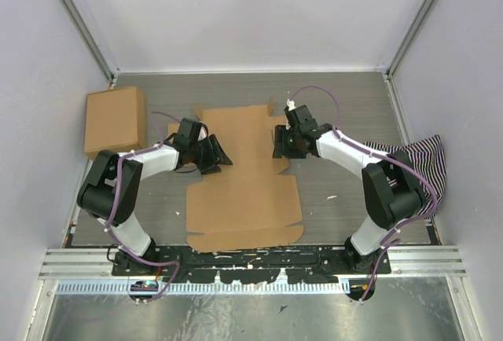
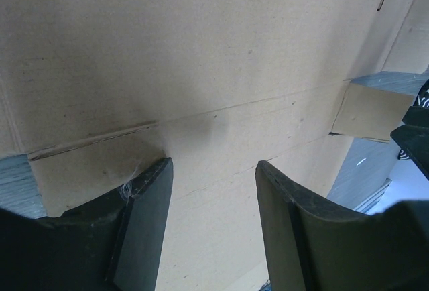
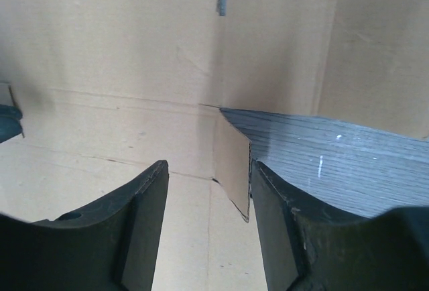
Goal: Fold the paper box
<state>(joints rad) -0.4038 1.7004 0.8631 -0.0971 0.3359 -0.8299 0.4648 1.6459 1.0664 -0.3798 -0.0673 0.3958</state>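
Note:
The paper box (image 1: 242,180) is a flat brown die-cut sheet with creases, lying in the middle of the table. My left gripper (image 1: 215,155) is open at the sheet's left edge; its wrist view shows the fingers (image 2: 149,224) apart over creased cardboard (image 2: 201,70). My right gripper (image 1: 281,143) is open at the sheet's right edge. In the right wrist view a small side flap (image 3: 232,163) stands up between the fingers, against the right finger (image 3: 281,230), with the sheet (image 3: 100,70) beyond. Neither gripper holds anything.
A ready-made brown cardboard box (image 1: 115,120) stands at the back left. A striped cloth (image 1: 416,160) lies at the right edge by the right arm. The grey table (image 1: 346,199) is walled on three sides.

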